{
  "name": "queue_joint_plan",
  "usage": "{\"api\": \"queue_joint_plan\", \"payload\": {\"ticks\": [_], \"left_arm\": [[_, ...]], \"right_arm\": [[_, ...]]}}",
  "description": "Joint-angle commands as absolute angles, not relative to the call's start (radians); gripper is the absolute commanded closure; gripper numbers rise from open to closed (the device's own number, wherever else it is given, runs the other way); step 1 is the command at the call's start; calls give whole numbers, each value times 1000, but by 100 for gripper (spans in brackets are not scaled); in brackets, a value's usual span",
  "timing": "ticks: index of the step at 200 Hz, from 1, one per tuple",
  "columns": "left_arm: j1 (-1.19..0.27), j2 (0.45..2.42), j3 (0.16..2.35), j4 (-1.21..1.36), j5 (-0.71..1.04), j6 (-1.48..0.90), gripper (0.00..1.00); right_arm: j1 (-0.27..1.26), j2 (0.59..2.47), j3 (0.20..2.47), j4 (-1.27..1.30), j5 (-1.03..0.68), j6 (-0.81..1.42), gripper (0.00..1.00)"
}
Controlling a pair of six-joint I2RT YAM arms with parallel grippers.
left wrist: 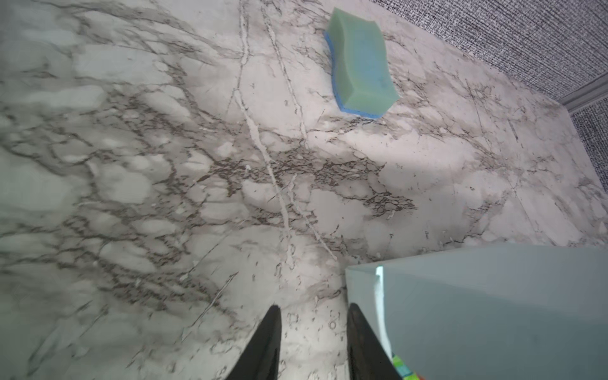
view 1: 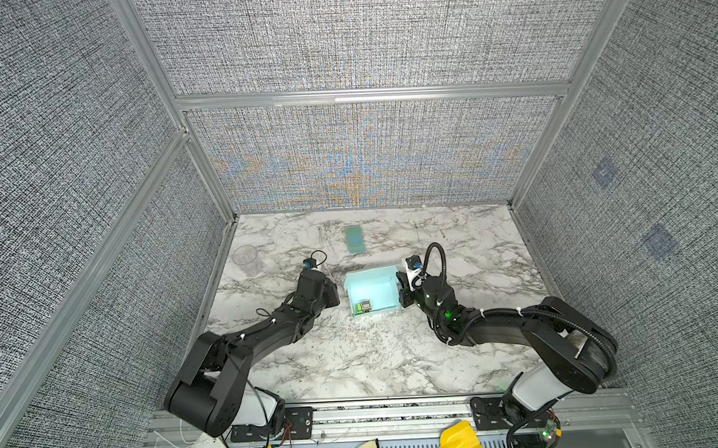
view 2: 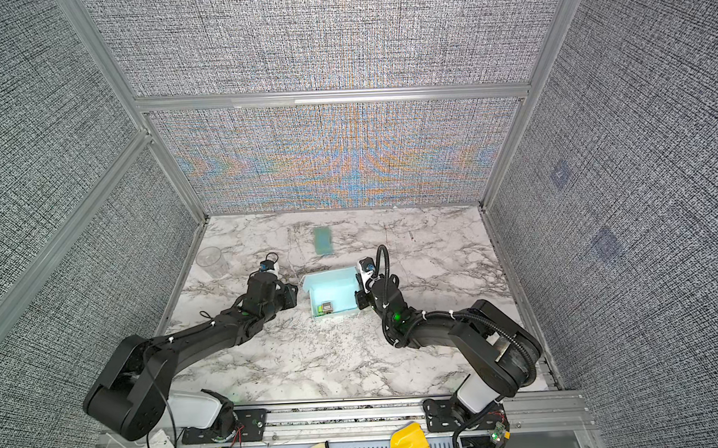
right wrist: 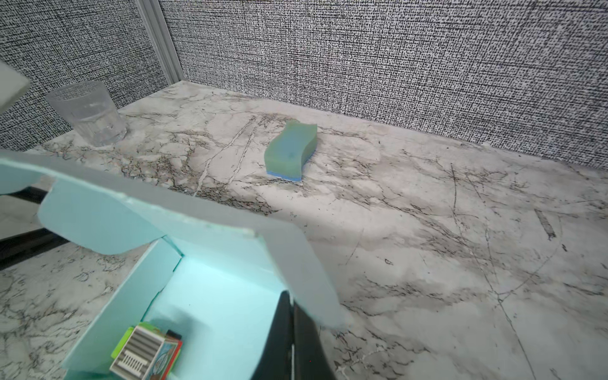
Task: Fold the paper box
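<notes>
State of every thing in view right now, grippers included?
paper box: half folded, walls up, top open, flaps loose.
small packet: lying inside the box.
left gripper: open, empty, beside the box.
right gripper: shut on the box's wall.
sponge: lying flat, apart.
cup: upright.

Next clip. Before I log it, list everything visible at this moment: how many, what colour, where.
paper box: one, pale sky-blue, middle of the table, walls partly up, top open.
small printed packet: one, green, grey and red, inside the box, in its front left corner.
sponge: one, green on a blue layer, behind the box, apart from it.
cup: one, clear, far left of the table, upright.
table: one, white and grey marble pattern.
scoop: one, yellow, off the table at the front.
left gripper: black, fingers apart with nothing between, beside the box's left wall.
right gripper: black, fingers shut on the box's right wall.
</notes>
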State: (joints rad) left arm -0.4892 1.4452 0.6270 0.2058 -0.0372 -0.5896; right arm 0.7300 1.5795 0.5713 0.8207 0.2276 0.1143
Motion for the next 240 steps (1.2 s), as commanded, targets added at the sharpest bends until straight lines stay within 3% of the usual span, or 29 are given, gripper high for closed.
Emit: {"api": "queue_joint_plan", "payload": {"ticks": [1, 104, 240], "left_arm": [[-489, 1494, 692, 153, 35, -552, 65], [-495, 1533, 676, 221, 120, -543, 67], [-562, 1513, 594, 253, 65, -558, 70]], "right_arm": [[730, 1588, 588, 809, 209, 118, 100], [783, 1627, 660, 704, 305, 227, 100], [835, 1641, 501, 886, 356, 237, 100]]}}
